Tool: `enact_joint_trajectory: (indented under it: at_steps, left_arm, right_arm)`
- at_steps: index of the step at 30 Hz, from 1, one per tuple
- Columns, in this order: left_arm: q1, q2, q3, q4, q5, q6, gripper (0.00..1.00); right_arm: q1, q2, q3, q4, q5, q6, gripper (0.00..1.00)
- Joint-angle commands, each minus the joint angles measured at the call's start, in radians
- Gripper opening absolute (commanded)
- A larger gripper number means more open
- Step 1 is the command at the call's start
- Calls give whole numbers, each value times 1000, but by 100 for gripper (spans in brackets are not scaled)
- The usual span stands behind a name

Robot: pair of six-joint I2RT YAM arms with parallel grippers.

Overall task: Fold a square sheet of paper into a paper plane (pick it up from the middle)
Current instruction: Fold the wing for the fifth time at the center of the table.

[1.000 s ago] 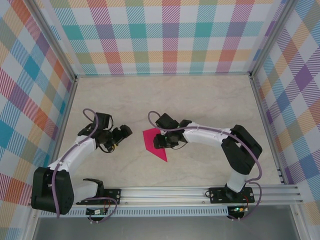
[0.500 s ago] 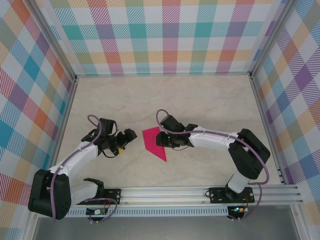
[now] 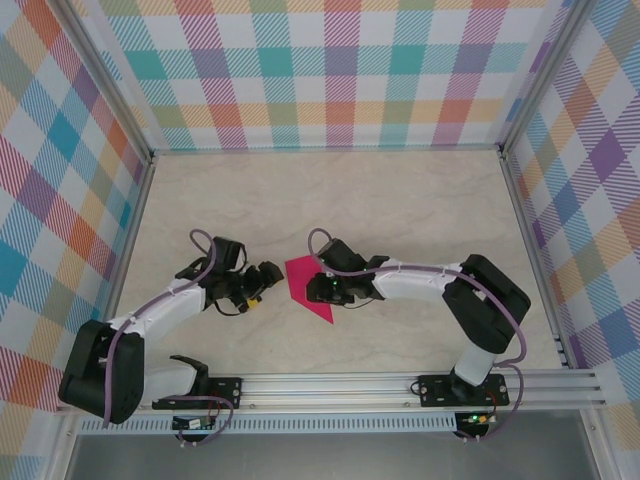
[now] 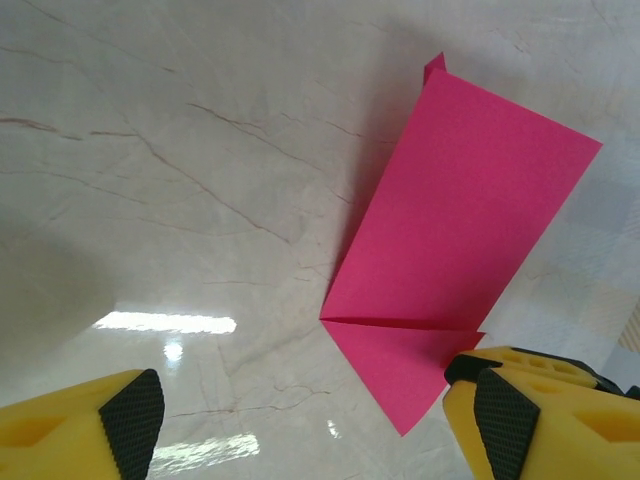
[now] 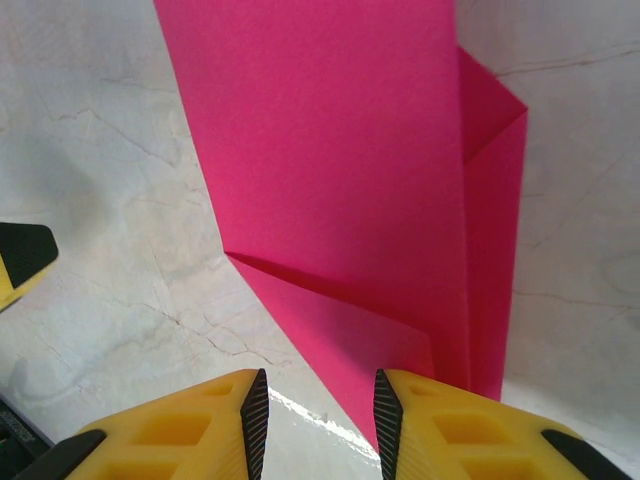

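Top external: folded paper (image 3: 300,280) flat on table (image 3: 400,200)

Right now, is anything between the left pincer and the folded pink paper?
Nothing visible. Bare tabletop is all that separates the open left pincer from the folded pink paper. The right pincer is over the paper's opposite side, out of that path.

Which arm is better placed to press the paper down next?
Likely the right. The right gripper is over the paper, its narrow jaws at the folded tip. The left gripper is beside the paper's edge, jaws wide open.
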Motion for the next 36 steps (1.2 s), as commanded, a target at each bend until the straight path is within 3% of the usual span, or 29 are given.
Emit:
enact_joint_trajectory:
  at_steps: [1, 9, 22, 36]
  left_arm:
    - [-28, 26, 11, 67, 24, -22, 80]
    - [-77, 104, 32, 126, 56, -42, 68]
    - [-146, 213, 66, 200, 56, -85, 61]
    - [-175, 298, 105, 221, 34, -111, 57]
  right_arm:
    - [-11, 33, -4, 53, -21, 35, 35]
    - [-45, 64, -46, 98, -42, 83, 35]
    - [-119, 74, -189, 279, -196, 165, 35]
    - [-143, 74, -219, 310, -222, 172, 35]
